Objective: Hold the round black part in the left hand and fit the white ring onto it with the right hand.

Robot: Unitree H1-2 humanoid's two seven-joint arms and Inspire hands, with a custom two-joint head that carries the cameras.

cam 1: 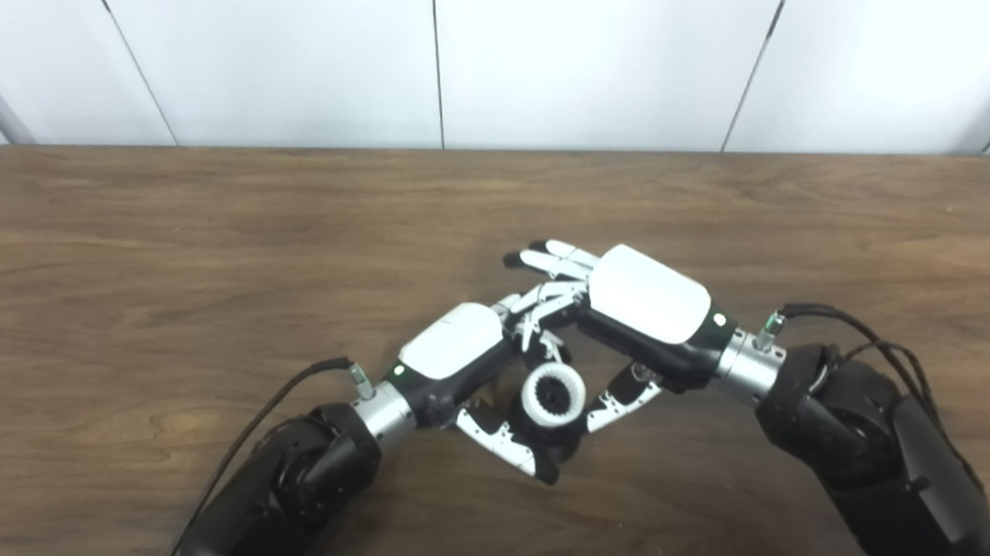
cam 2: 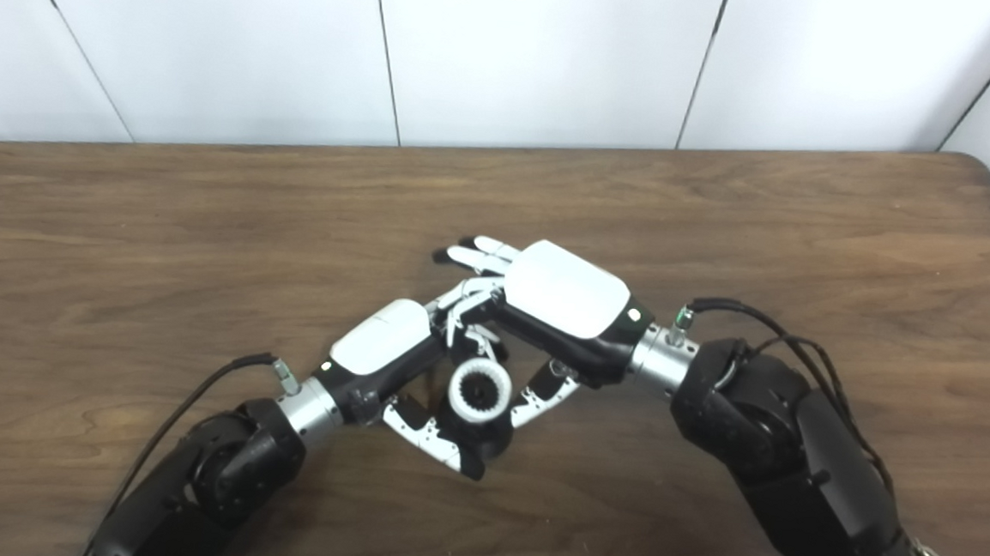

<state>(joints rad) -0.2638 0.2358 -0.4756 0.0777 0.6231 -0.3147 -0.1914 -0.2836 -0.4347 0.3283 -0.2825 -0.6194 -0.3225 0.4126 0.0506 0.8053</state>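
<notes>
The left robot hand (cam 1: pixel 456 357) clasps the black part (cam 1: pixel 548 427) (white ring (cam 1: pixel 553 394) seated), right robot hand (cam 1: pixel 643 309) spread beside.

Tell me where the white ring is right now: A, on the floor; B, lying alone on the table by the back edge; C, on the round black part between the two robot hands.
C: the white ring sits on the round black part, gripped by the left robot hand.

Bare lab-like test room: dark brown wood-grain table (cam 1: pixel 207 209), plain white panelled wall (cam 1: pixel 594 61) on the far side
</notes>
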